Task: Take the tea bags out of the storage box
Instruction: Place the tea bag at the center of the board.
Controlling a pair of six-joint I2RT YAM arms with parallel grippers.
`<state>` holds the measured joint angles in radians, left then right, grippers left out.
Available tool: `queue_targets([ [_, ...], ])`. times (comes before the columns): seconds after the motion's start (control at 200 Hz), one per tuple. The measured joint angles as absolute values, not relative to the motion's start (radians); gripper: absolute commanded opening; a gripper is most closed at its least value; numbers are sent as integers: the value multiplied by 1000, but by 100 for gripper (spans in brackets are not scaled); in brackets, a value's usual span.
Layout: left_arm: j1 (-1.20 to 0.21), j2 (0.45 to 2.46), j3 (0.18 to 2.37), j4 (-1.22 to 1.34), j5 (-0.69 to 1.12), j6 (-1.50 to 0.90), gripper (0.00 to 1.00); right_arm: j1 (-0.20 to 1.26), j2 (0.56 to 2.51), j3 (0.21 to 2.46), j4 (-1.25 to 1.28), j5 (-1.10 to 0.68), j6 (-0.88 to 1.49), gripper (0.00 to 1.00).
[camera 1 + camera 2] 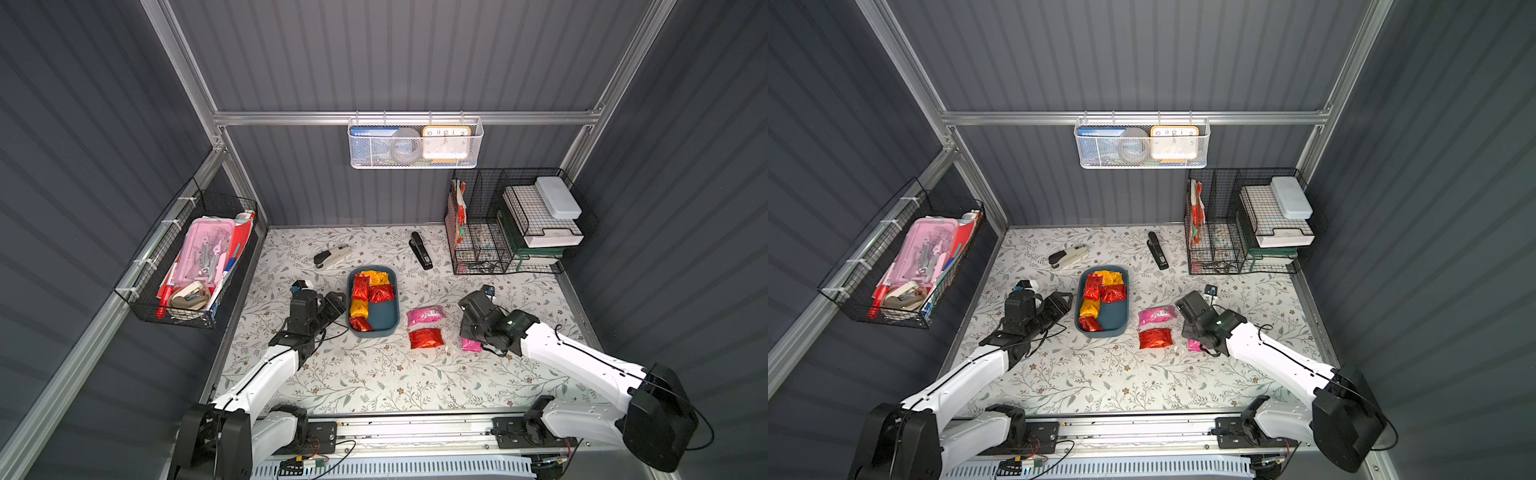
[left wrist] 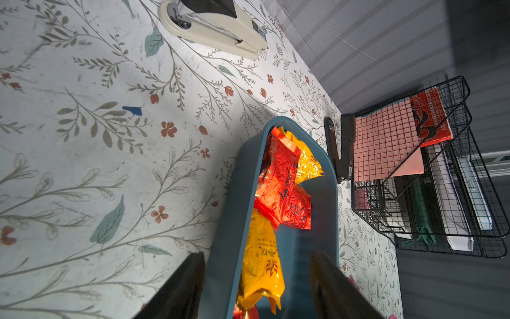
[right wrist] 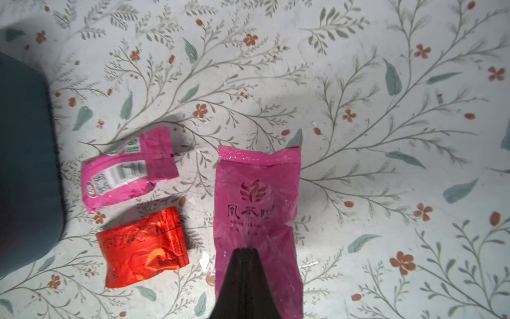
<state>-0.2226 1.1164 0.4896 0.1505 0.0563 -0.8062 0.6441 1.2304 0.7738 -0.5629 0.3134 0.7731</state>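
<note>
Your right gripper (image 3: 244,252) is pinched shut on a pink tea bag (image 3: 256,193) over the table (image 1: 374,382). Your left gripper (image 2: 256,255) has its jaws apart, with the storage box (image 1: 382,318) edge between them. Red and yellow tea bags (image 1: 360,287) lie inside. The loose pink bag (image 1: 424,316) and loose red bag (image 1: 426,338) lie just beside the box.

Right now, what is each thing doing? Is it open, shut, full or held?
Storage box: partly full, red and orange tea bags inside.
Left pincer: open, at the box's side.
Right pincer: shut on pink tea bag.
Second pink tea bag: out, lying on the table.
Loose red tea bag: out, lying on the table.
Beige stapler: shut.
</note>
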Motion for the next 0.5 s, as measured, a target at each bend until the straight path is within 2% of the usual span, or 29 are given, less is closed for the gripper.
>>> queue_targets([
  [0.5,-223,1116,490,153,60,-799,66,594,1380,775,-464,235,741,0],
])
